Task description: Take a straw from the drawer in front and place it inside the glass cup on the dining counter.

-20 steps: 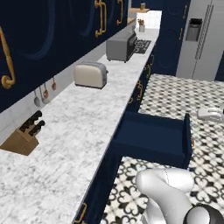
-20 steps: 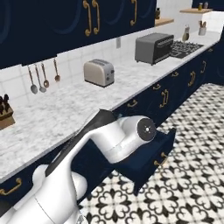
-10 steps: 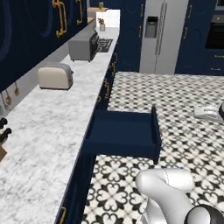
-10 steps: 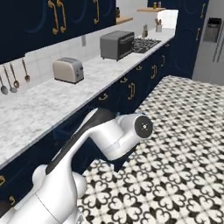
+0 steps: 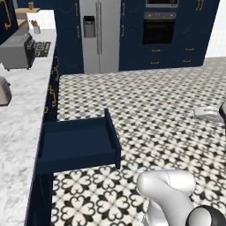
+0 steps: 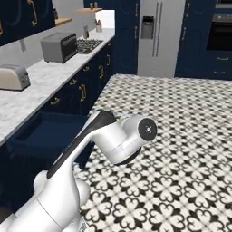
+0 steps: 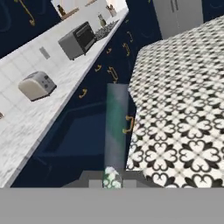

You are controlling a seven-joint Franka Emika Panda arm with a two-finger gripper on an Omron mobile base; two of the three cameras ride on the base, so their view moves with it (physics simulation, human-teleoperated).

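In the hand view the straw (image 7: 116, 127), a thin pale whitish-blue stick, rises straight up from between my fingertips, and my gripper (image 7: 112, 181) is shut on its lower end. Behind it the navy drawer (image 7: 83, 135) stands pulled open, its brass handle (image 7: 129, 124) just right of the straw. The open drawer (image 5: 77, 143) juts from the cabinet run over the floor, and the right base view has it (image 6: 41, 136) behind my arm. The glass cup and the dining counter are out of view.
A marble wall counter (image 5: 22, 110) runs along the left with a toaster (image 6: 13, 77) and a toaster oven (image 5: 15, 52). A steel fridge (image 5: 99, 35) and a wall oven (image 5: 159, 26) stand at the far end. Patterned floor (image 5: 167, 101) lies open to the right.
The whole picture has swung: the base has turned, so the wall counter has slid to the left and the fridge and oven have come into view. The grip on the straw is unchanged.
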